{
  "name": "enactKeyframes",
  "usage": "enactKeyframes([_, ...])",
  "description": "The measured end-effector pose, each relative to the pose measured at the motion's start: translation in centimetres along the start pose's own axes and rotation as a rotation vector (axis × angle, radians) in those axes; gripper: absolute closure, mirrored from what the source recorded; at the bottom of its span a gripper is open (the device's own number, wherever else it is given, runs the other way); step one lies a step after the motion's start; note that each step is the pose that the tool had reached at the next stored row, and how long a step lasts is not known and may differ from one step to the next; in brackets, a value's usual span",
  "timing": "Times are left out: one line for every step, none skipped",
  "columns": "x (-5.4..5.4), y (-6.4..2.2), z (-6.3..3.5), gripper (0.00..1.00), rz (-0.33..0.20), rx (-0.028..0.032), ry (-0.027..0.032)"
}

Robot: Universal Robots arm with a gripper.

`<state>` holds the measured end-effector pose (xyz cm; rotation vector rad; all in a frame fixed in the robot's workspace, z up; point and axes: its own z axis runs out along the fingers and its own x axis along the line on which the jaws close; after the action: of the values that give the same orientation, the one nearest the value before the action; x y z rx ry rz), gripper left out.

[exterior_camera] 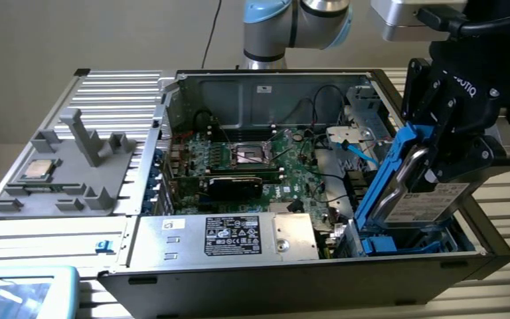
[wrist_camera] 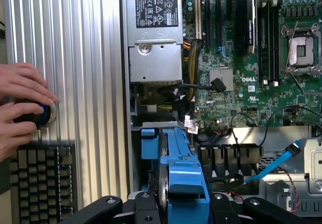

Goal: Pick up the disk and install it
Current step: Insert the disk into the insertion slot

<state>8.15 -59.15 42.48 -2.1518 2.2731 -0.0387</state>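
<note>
End effector (exterior_camera: 434,163) partly closed; gripping tilted disk (exterior_camera: 422,201)

A plain beige wall (exterior_camera: 78,33) stands behind the ribbed metal tabletop (exterior_camera: 51,242)

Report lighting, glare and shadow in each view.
Exterior view: soft, even light; pale glare on the screen; black gripper reads dark against the disk. Wrist view: ribbed table gleams; the gap beside the power supply is in shadow.

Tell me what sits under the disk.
A blue drive bay lies below the tilted disk, which the gripper holds. The disk's lower end covers most of the bay's inside.
</note>
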Motion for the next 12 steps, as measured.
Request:
enactKeyframes([0.00,0.00,0.03,0.63,0.000,0.0003,-0.0002])
enactKeyframes([0.00,-0.01,0.05,0.63,0.000,0.0006,-0.0002])
enactKeyframes([0.00,-0.03,0.05,0.63,0.000,0.0008,0.0000])
enactKeyframes([0.00,-0.06,0.07,0.63,0.000,0.0008,-0.0001])
enactKeyframes([-0.01,-0.07,0.10,0.63,0.000,0.0009,-0.0002])
enactKeyframes([-0.01,-0.07,0.15,0.63,0.000,0.0010,-0.0004])
enactKeyframes([-0.01,-0.07,0.22,0.63,0.000,0.0011,-0.0003])
enactKeyframes([-0.01,-0.07,0.30,0.63,0.000,0.0011,-0.0002])
enactKeyframes([-0.01,-0.07,0.38,0.63,0.000,0.0011,-0.0002])
enactKeyframes([-0.01,-0.07,0.45,0.63,0.000,0.0011,-0.0003])
enactKeyframes([-0.01,-0.07,0.51,0.63,0.000,0.0011,-0.0002])
enactKeyframes([-0.01,-0.07,0.60,0.63,0.000,0.0012,-0.0002])
